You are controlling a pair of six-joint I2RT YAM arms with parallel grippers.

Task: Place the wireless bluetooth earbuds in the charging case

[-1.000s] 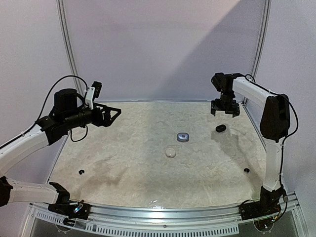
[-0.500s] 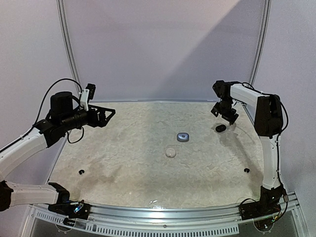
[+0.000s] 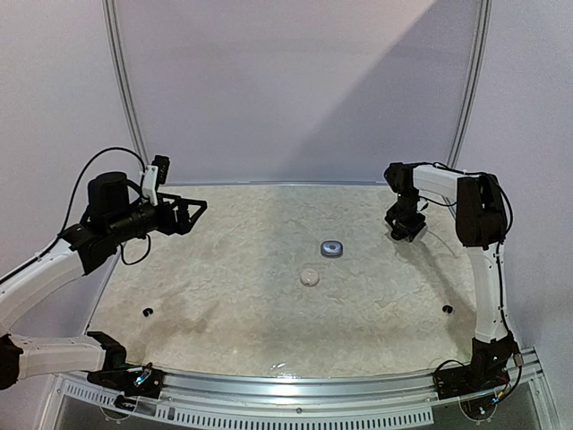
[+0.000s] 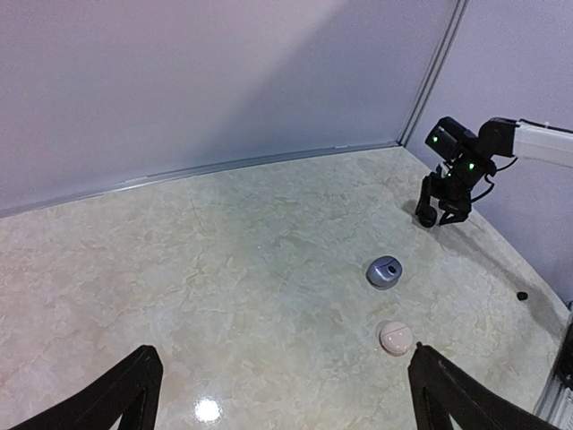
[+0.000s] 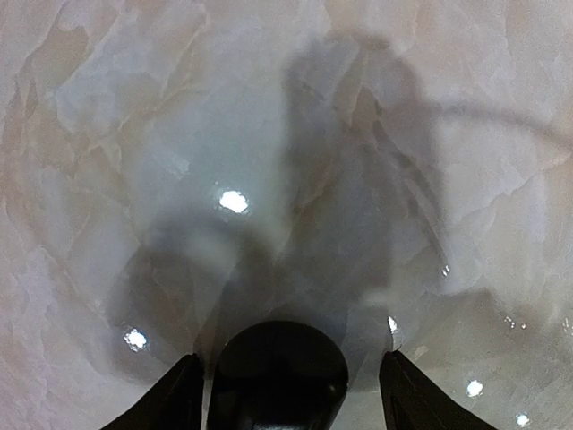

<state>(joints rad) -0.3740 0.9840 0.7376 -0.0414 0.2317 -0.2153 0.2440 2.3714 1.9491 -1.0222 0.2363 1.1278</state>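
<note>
Two tiny black earbuds are seen on the surface, well apart from every case: the left earbud at the near left and the right earbud at the near right. The right pincer is lowered at the far right, its jaws spread around a black case and not clamped. The left pincer is held released above the far left. A blue-grey case and a white case are set mid-surface.

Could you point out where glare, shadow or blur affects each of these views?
Top view: a slanting shadow edge crosses the back wall, faint glare on the table near its front edge. Left wrist: one bright glare spot near the bottom. Right wrist: several glare spots, a broad dark shadow, and the black case looks soft.
</note>
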